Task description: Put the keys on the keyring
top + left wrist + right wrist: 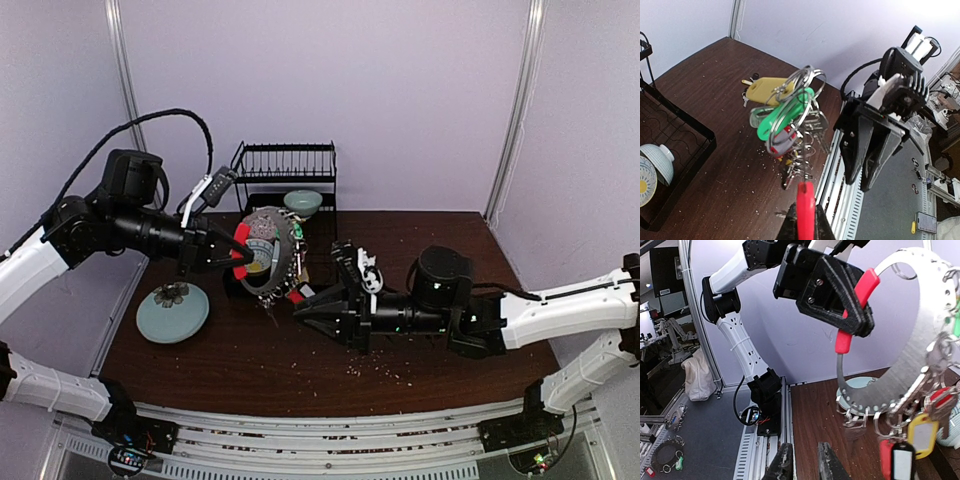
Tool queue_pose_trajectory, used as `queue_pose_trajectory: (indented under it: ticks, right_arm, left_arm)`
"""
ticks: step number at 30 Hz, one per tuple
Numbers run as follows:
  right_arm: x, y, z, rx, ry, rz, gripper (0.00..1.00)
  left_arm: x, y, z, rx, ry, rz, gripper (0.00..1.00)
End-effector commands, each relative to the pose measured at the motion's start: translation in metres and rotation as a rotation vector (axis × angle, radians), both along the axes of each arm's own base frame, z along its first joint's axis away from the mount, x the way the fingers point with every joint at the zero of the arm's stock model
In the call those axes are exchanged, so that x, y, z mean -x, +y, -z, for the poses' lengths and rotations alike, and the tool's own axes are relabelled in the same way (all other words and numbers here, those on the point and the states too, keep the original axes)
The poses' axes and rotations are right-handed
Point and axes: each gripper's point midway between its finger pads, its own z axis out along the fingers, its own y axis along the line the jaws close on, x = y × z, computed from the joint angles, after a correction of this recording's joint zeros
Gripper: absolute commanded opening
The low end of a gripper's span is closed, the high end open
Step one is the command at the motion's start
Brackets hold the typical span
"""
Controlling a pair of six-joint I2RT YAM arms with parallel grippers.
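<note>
I have the left gripper [236, 253] clamped on the red clip of the keyring [272, 250], ring held up ahead of its tips | right gripper [300, 310] jaws a narrow gap apart, empty, tips just beside the dangling bunch | keys [172, 293] piled in teal plate [192, 322] below-left of left gripper | bowl [302, 202] in dish rack [285, 160] beyond it
</note>
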Motion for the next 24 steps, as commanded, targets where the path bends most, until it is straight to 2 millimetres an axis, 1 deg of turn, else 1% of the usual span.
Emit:
queue_pose_trajectory:
  ticks: [1,4,8,11,16,20,24]
  right_arm:
    - [-0.012,0.011,-0.011,-0.078,-0.030,0.100,0.18]
    - [-0.024,0.015,-0.005,-0.060,-0.020,0.159,0.18]
    - [-0.038,0.016,0.004,-0.052,-0.061,0.241,0.18]
    - [-0.049,0.017,-0.002,-0.062,-0.093,0.301,0.16]
    - [-0.053,0.024,0.000,-0.057,-0.113,0.317,0.16]
    - [-0.054,0.027,-0.003,-0.063,-0.129,0.322,0.17]
    - [-0.061,0.024,-0.007,-0.073,-0.137,0.374,0.17]
  left_arm:
    - [-0.006,-0.003,-0.025,0.079,-0.077,-0.020,0.00]
    - [-0.005,-0.002,-0.028,0.085,-0.082,-0.020,0.00]
    - [-0.006,-0.003,-0.033,0.102,-0.097,-0.022,0.00]
    - [-0.008,-0.002,-0.034,0.105,-0.102,-0.030,0.00]
    - [-0.007,0.000,-0.038,0.110,-0.114,-0.040,0.00]
    - [-0.008,0.000,-0.038,0.109,-0.118,-0.043,0.00]
    - [-0.008,0.000,-0.037,0.110,-0.120,-0.043,0.00]
